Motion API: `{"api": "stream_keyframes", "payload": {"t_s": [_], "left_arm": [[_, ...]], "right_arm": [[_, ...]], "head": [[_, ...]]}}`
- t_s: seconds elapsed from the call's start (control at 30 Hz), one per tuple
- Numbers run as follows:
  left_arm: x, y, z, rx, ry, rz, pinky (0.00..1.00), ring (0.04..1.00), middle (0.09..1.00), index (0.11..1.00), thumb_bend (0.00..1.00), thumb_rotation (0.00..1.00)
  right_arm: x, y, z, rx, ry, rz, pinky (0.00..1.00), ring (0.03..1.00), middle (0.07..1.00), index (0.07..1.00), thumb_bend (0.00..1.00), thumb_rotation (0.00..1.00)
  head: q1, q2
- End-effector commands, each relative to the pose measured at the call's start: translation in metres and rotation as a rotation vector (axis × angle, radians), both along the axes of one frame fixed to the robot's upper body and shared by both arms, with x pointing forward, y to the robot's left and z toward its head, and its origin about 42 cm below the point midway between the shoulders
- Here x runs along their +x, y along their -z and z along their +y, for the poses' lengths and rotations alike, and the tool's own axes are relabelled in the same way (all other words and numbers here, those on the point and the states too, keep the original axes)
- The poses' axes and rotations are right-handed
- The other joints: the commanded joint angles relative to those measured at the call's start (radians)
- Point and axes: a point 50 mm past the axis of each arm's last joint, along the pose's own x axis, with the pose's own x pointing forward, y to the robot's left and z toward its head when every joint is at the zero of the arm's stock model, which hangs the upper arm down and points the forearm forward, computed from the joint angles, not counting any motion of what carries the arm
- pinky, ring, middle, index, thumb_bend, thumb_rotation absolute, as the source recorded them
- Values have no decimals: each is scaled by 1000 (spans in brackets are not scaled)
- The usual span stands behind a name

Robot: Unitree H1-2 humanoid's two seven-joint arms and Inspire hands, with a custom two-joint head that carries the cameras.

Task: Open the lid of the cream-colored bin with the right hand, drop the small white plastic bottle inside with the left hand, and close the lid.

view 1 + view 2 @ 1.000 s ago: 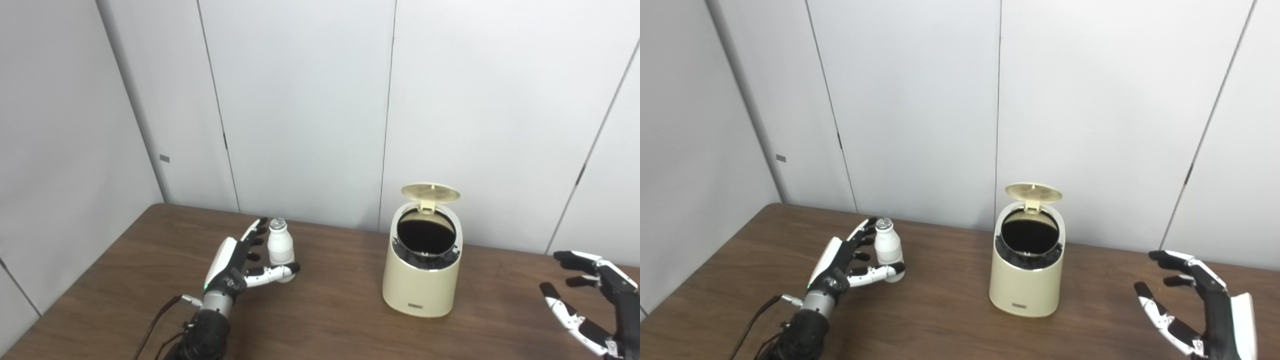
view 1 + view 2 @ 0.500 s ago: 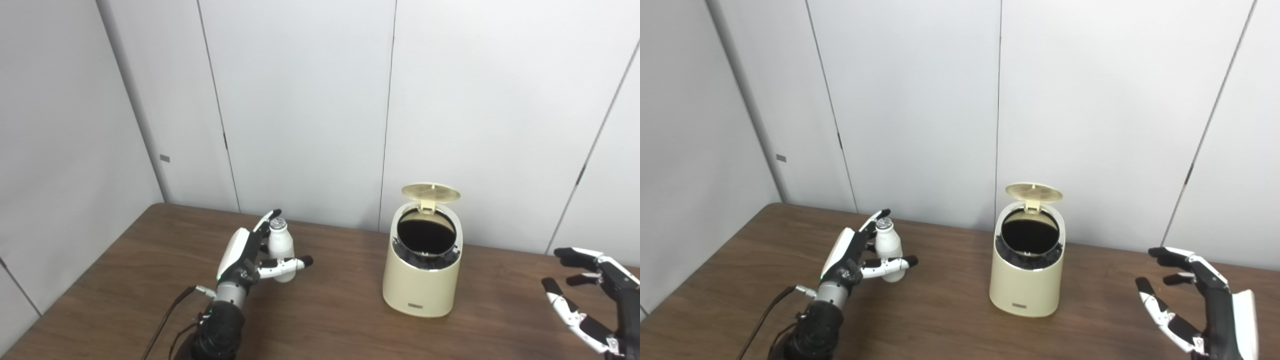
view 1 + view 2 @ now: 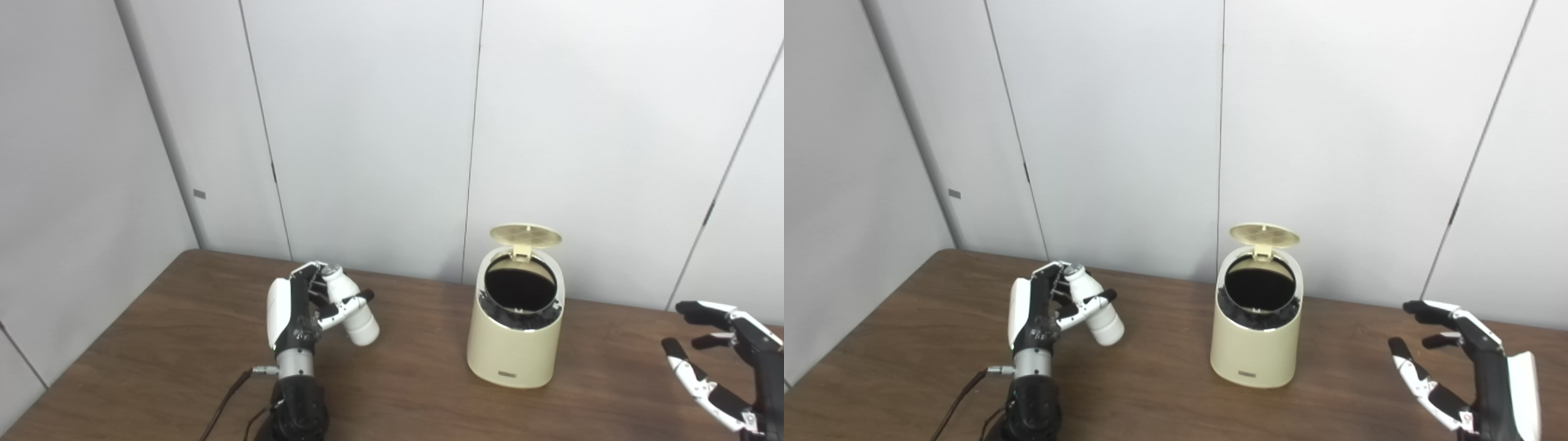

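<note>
The left hand (image 3: 300, 306) pinches the small white plastic bottle (image 3: 352, 306), tilted, above the brown wooden table (image 3: 416, 392), left of the cream-colored bin (image 3: 514, 334), its round lid (image 3: 525, 234) up. The right hand (image 3: 729, 361) waits far right, fingers spread.

Brown wooden table (image 3: 422, 392); cream bin (image 3: 514, 343) on it.

The bin (image 3: 514, 334) stands on the worktop (image 3: 404, 392) right of its middle, near the back edge, its lid (image 3: 525, 234) raised over its rear rim. Toward the left edge, well apart from the bin, the left hand (image 3: 300, 306) holds the bottle (image 3: 355, 312) tilted above the worktop, base toward the bin. The right hand (image 3: 1464, 361) hangs with fingers spread near the right edge, holding nothing, well apart from the bin.
</note>
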Motion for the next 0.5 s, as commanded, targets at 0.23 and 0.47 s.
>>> {"api": "stream_keyframes", "payload": {"t_s": [0.23,0.47], "left_arm": [[8,-24,3,34,2,-111,346,459,466,483,505,0],[5,-22,6,38,7,-113,351,459,465,486,505,0]], "right_arm": [[-2,-20,5,12,-15,-58,492,661,676,604,113,0],[-2,-21,7,14,-8,-56,485,655,674,598,117,0]], "head": [[0,7],[-1,10]]}}
